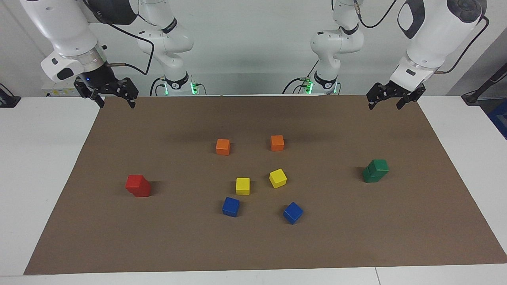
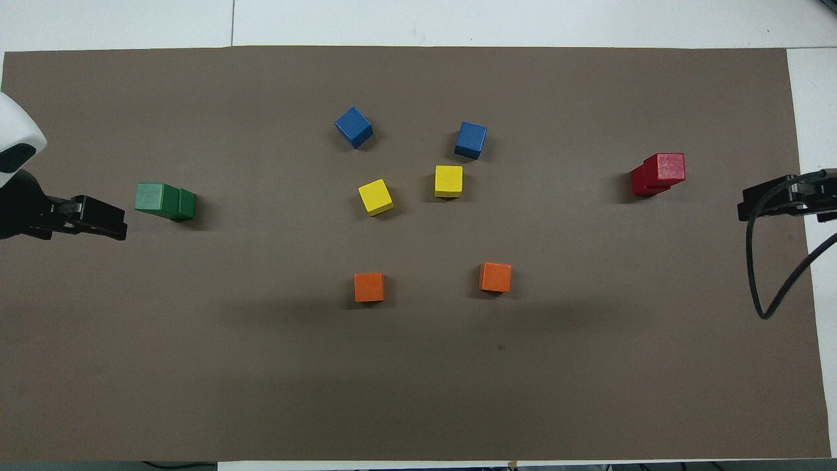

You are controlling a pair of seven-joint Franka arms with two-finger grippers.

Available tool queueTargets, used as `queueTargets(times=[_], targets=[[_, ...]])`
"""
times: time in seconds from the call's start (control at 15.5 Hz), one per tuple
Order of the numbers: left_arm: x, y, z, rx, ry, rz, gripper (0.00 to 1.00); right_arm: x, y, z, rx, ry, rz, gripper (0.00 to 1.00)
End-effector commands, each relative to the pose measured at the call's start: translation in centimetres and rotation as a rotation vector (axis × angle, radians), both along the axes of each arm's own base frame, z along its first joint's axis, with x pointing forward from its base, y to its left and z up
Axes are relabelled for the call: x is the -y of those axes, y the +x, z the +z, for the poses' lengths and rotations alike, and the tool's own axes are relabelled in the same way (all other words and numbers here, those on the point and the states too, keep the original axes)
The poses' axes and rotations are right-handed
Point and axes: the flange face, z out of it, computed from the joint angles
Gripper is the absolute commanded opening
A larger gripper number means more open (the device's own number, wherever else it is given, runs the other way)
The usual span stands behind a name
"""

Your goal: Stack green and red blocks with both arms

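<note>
White desk (image 1: 39, 166) under a broad brown paper mat (image 1: 253, 245) carries everything I am working with, and a pale wall closes the room at my back. My two white jointed arms hang over the mat's two short edges. My left end effector (image 1: 390, 101) is raised over the edge at the left arm's end, fingers spread wide, holding nothing; my right end effector (image 1: 115, 99) is over the other short edge, equally wide open and empty.

Both stacks look built. Two dark green matte cubes (image 1: 375, 170) sit one on the other toward the left arm's end, the upper one skewed. Two bright red matte cubes (image 1: 138, 185) sit likewise toward the right arm's end, also offset. Between them lie the loose orange cubes (image 1: 223, 146), yellow cubes (image 1: 243, 186) and blue cubes (image 1: 231, 206), none touching.

I judge the stacking finished and this the parking step. My next move calls only for keeping clear of both towers.
</note>
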Motion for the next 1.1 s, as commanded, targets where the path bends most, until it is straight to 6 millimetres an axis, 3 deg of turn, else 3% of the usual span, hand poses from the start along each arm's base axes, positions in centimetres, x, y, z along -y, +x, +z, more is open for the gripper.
queueTargets(times=[0.0, 0.26, 0.45, 1.03], targets=[[0.0, -0.3, 0.2, 0.007, 0.003, 0.012, 1.0, 0.1, -0.3, -0.1, 0.001, 0.02, 0.025, 1.0], [-0.9, 0.1, 0.3, 0.04, -0.005, 0.03, 1.0, 0.0, -0.3, -0.1, 0.001, 0.017, 0.026, 1.0], [-0.9, 0.9, 0.2, 0.088, -0.009, 0.03, 1.0, -0.1, -0.3, -0.2, -0.001, 0.016, 0.028, 1.0], [-0.6, 0.7, 0.4, 0.083, -0.007, 0.022, 1.0, -0.3, -0.4, 0.1, 0.002, 0.011, 0.032, 1.0]])
